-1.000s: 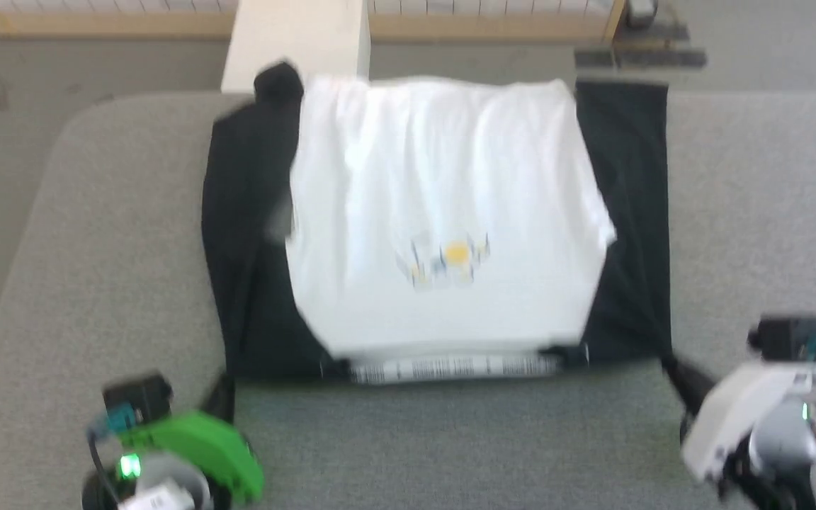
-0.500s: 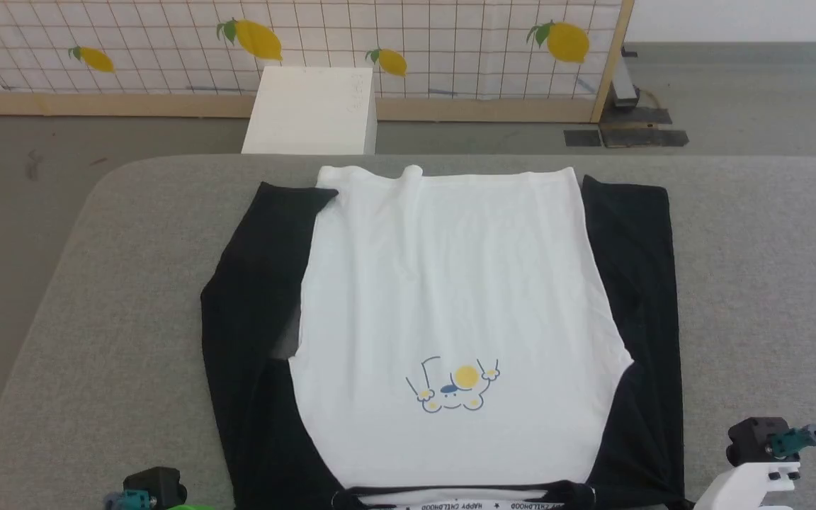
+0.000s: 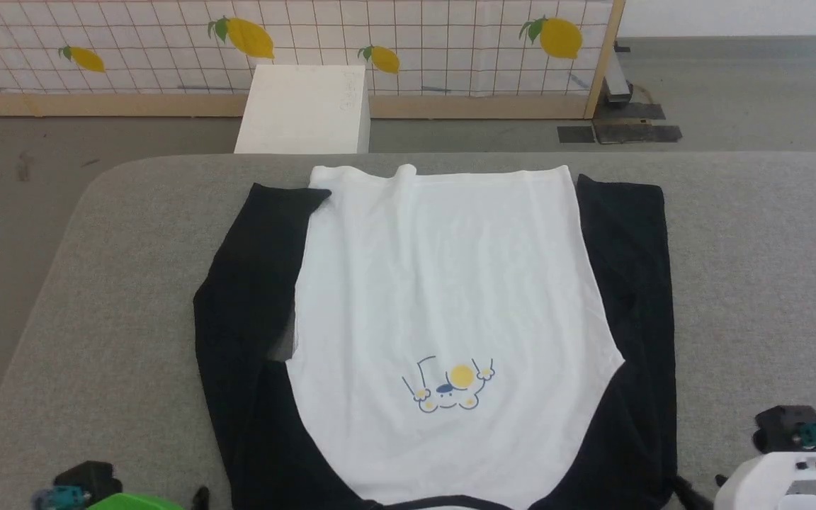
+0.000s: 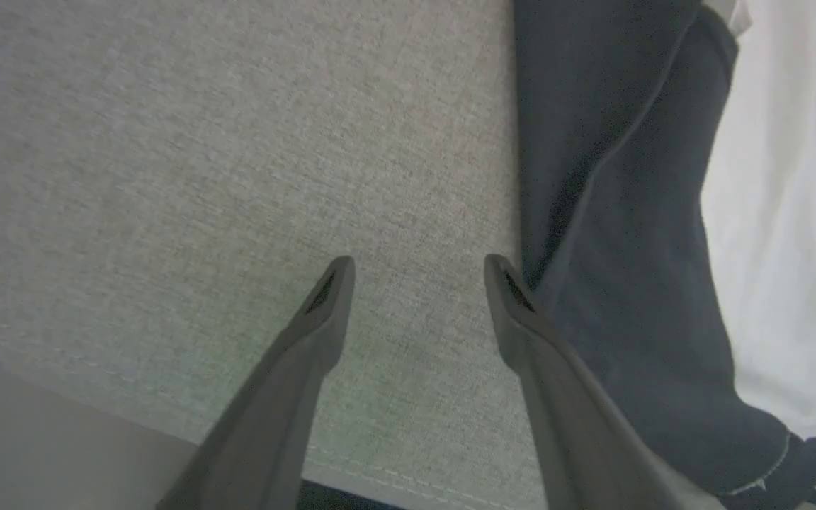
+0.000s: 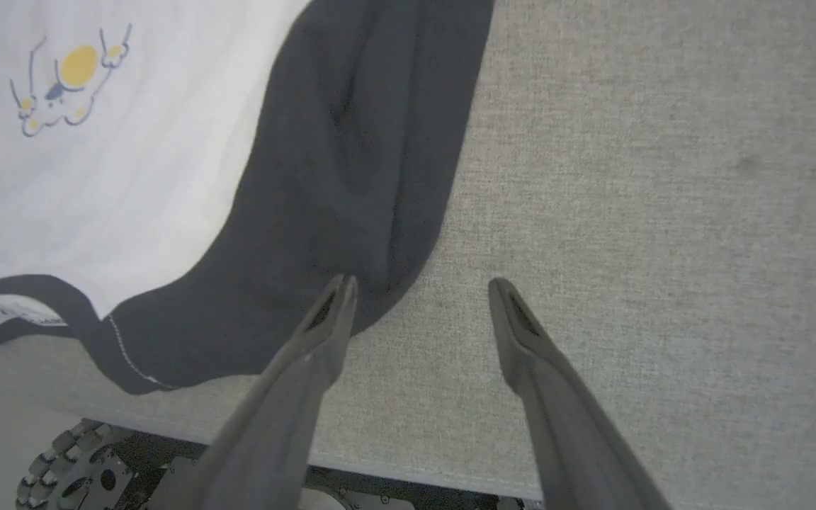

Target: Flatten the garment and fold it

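- Nearest, on the robot's left: left gripper [image 4: 418, 263], fingers spread wide with nothing between them, hanging over the bare grey table [image 4: 167, 142], one finger just beside the black left sleeve [image 4: 606, 212].
- On the other side: right gripper [image 5: 422, 283], equally spread and empty, one fingertip at the edge of the black right sleeve [image 5: 365, 156] (touching or just above, impossible to tell).
- Between the two: garment [image 3: 443, 283], spread face up across the middle of the table, black collar [image 5: 47, 287] at the near edge, white hem toward the far edge, sleeves lying alongside the body.
- Looks mostly flat already, with faint wrinkles and a small bump at the far hem.
- Probably handles as light, soft and limp: no stiffness to push against, likely to drape and sag when lifted, and to drag rather than slide on the cloth-like table cover.
- Best pinched at the near shoulder corners or the outer sleeve edges, catching both layers so the back does not trail behind.
- Counted: one garment, two sleeves, one small cartoon print [image 3: 450, 386], two grippers.
- Farthest, on the floor beyond the table: one white box [image 3: 302, 106], then one lemon-patterned screen [image 3: 450, 42].
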Controlling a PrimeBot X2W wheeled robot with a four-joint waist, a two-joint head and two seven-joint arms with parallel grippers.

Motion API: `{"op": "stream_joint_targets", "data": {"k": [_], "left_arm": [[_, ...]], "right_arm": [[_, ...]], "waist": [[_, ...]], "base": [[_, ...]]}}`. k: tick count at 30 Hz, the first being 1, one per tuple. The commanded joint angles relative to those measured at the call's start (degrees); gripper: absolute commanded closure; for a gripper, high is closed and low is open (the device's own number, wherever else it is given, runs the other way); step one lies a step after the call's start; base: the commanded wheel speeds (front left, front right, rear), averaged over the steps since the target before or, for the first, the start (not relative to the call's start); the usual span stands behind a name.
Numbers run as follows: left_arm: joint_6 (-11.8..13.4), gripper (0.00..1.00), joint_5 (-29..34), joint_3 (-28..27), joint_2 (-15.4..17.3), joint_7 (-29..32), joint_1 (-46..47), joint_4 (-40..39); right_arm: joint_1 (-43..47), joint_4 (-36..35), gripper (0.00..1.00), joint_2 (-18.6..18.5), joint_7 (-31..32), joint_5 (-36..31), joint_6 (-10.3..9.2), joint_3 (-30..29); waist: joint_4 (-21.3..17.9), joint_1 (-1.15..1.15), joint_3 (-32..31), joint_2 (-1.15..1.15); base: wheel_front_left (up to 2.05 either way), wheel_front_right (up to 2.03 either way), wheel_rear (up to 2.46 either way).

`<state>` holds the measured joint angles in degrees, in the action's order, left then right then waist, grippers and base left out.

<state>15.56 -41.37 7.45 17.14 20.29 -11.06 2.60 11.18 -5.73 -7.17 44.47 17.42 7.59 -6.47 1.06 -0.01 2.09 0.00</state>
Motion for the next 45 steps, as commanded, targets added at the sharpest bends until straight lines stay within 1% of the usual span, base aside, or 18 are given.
{"op": "stream_joint_targets", "data": {"k": [1, 3, 4, 6, 7, 9, 12, 14, 16, 18, 20, 25, 32, 36, 39, 41, 45], "left_arm": [[0.91, 0.00, -0.27, -1.16, 0.98, 0.15, -1.33, -1.71], [2.10, 0.00, 0.28, -2.70, 2.12, -0.39, -1.81, -4.62], [2.43, 0.00, 0.42, -3.89, 2.30, -1.75, -1.68, -6.49], [2.06, 0.00, 1.50, -5.27, 2.96, -4.92, -0.91, -9.28], [1.89, 0.00, 1.86, -6.14, 2.78, -7.12, -0.27, -10.45], [0.77, 0.00, 2.96, -6.64, 2.69, -10.99, 0.91, -12.66], [-1.44, 0.00, 5.41, -6.77, 2.34, -18.27, 3.88, -14.75], [-2.80, 0.00, 6.76, -7.03, 1.64, -23.81, 6.03, -14.71], [-4.10, 0.00, 7.95, -6.86, 1.44, -27.75, 7.73, -14.14], [-5.34, 0.00, 9.69, -6.57, 1.59, -31.45, 9.62, -13.78], [-6.39, 0.00, 11.07, -6.53, 1.32, -33.58, 11.48, -13.40], [-8.62, 0.00, 14.16, -7.45, -0.69, -35.18, 15.07, -13.25], [-12.72, 0.00, 18.04, -10.17, -4.71, -35.27, 18.35, -14.18], [-15.22, 0.00, 20.07, -11.77, -6.57, -35.27, 20.09, -14.68], [-17.23, 0.00, 21.31, -12.77, -7.80, -35.28, 21.08, -14.68], [-18.32, 0.00, 22.02, -13.17, -8.65, -35.28, 21.77, -14.61], [-19.69, 0.00, 23.09, -13.62, -9.98, -35.28, 22.43, -13.58]], "right_arm": [[-0.31, -1.67, 0.00, 0.01, 0.12, 1.02, -0.10, -1.28], [-0.77, -3.90, 0.00, 0.38, -0.11, 1.43, -0.10, -3.79], [-1.58, -4.94, 0.00, 0.93, -0.61, 1.96, -0.10, -5.62], [-4.00, -6.06, 0.00, 1.93, -1.86, 2.44, -0.10, -8.83], [-5.34, -6.28, 0.00, 2.22, -2.22, 2.57, -0.10, -9.69], [-9.41, -6.05, 0.00, 2.92, -3.62, 3.43, -0.10, -11.83], [-15.84, -4.20, 0.00, 3.16, -5.71, 2.12, -0.10, -13.31], [-21.37, -1.95, 0.00, 3.30, -7.36, 0.92, -0.10, -14.38], [-26.37, 0.69, 0.00, 3.07, -8.43, -0.66, -0.10, -14.66], [-31.37, 3.66, 0.00, 2.68, -9.00, -2.12, -0.10, -14.79], [-36.28, 7.07, 0.00, 2.43, -9.39, -3.39, -0.10, -14.84], [-47.57, 15.92, 0.00, 0.57, -8.81, -7.68, -0.10, -15.60], [-60.77, 25.95, 0.00, -1.62, -4.76, -16.10, -0.10, -16.30], [-65.75, 28.96, 0.00, -2.53, -1.75, -21.27, -0.10, -15.35], [-68.59, 30.42, 0.00, -2.90, -0.01, -23.54, -0.10, -14.32], [-69.72, 31.41, 0.00, -3.50, 1.54, -24.59, -0.10, -13.42], [-70.67, 33.06, 0.00, -4.33, 5.51, -25.93, -0.10, -12.59]], "waist": [[0.02, 0.01, -0.14, 0.00], [-0.01, 0.01, -0.16, 0.00], [-0.06, 0.01, 0.04, 0.00], [-0.16, 0.01, 0.49, 0.00], [-0.31, 0.01, 0.84, 0.00], [-0.67, 0.01, 1.92, 0.00], [-0.80, 0.01, 3.97, 0.00], [-0.85, 0.01, 6.01, 0.00], [-0.80, 0.01, 8.13, 0.00], [-0.53, 0.01, 10.67, 0.00], [-0.27, 0.01, 13.09, 0.00], [1.05, 0.01, 19.22, 0.00], [2.85, 0.01, 27.19, 0.00], [4.04, 0.01, 30.59, 0.00], [4.78, 0.01, 32.56, 0.00], [5.22, 0.01, 33.62, 0.00], [5.57, 0.01, 35.03, 0.00]], "base": [[0.00, 0.00, 0.00], [0.00, 0.00, 0.00], [0.00, 0.00, 0.00], [0.00, 0.00, 0.00], [0.00, 0.00, 0.00], [0.00, 0.00, 0.00], [0.00, 0.00, 0.00], [0.00, 0.00, 0.00], [0.00, 0.00, 0.00], [0.00, 0.00, 0.00], [0.00, 0.00, 0.00], [0.00, 0.00, 0.00], [0.00, 0.00, 0.00], [0.00, 0.00, 0.00], [0.00, 0.00, 0.00], [0.00, 0.00, 0.00], [0.00, 0.00, 0.00]]}}
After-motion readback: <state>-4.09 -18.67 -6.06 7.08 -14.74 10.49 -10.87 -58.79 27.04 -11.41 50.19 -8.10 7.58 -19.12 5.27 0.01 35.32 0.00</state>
